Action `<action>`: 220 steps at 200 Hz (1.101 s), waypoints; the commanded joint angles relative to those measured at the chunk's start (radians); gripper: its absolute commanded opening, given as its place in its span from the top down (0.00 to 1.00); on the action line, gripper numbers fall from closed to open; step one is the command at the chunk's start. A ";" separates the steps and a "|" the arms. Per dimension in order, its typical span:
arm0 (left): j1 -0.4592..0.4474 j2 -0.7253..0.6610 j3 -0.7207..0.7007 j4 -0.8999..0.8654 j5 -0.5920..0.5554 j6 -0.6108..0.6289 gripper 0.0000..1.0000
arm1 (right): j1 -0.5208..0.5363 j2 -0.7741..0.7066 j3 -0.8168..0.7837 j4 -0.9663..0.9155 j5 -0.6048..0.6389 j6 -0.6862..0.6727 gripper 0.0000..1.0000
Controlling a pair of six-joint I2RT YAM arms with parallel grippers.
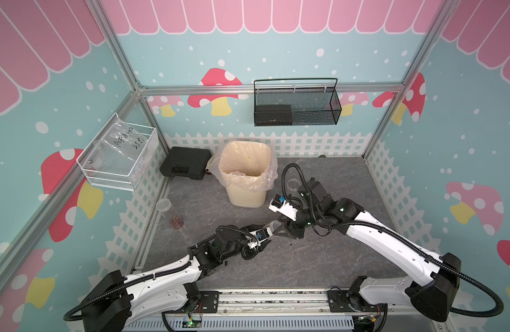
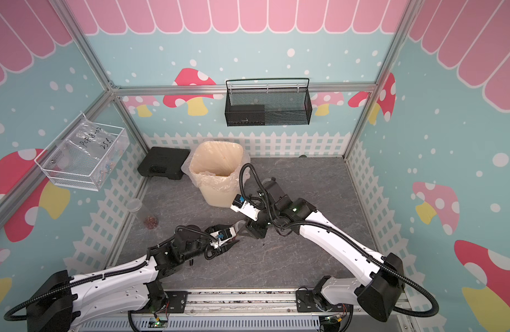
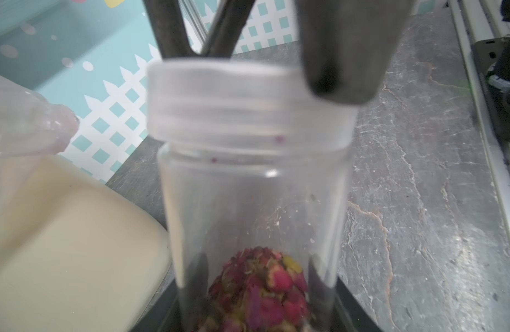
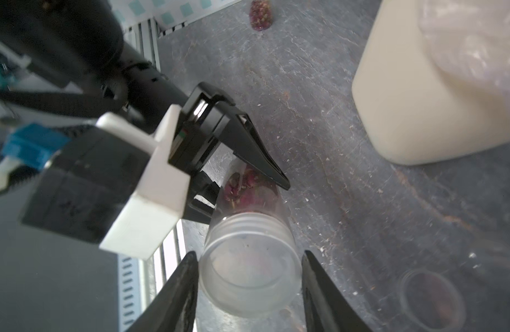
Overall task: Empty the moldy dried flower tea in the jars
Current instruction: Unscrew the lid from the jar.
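A clear jar (image 1: 273, 226) (image 2: 240, 224) hangs on its side above the grey table, between my two arms. My left gripper (image 1: 267, 236) (image 3: 256, 290) is shut on its base end, where the moldy dried flower tea (image 3: 262, 287) (image 4: 245, 186) is piled. My right gripper (image 1: 277, 228) (image 4: 249, 276) is shut on the jar's lid (image 3: 233, 100) (image 4: 249, 273), a finger on each side. A second lidded jar (image 1: 169, 211) with tea (image 1: 176, 222) stands at the table's left edge. A third clear jar (image 1: 292, 184) (image 4: 431, 299), open-topped, stands right of the bin.
The cream plastic-lined waste bin (image 1: 245, 195) (image 3: 61, 244) (image 4: 420, 100) stands just beyond the held jar. A black case (image 1: 184, 162) lies to its left. A white wire basket (image 1: 118, 155) hangs on the left wall and a black one (image 1: 296, 106) on the back wall.
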 commanded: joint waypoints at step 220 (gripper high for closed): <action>-0.012 0.012 0.008 0.080 -0.033 0.028 0.96 | 0.022 -0.217 -0.111 0.166 0.107 0.381 0.17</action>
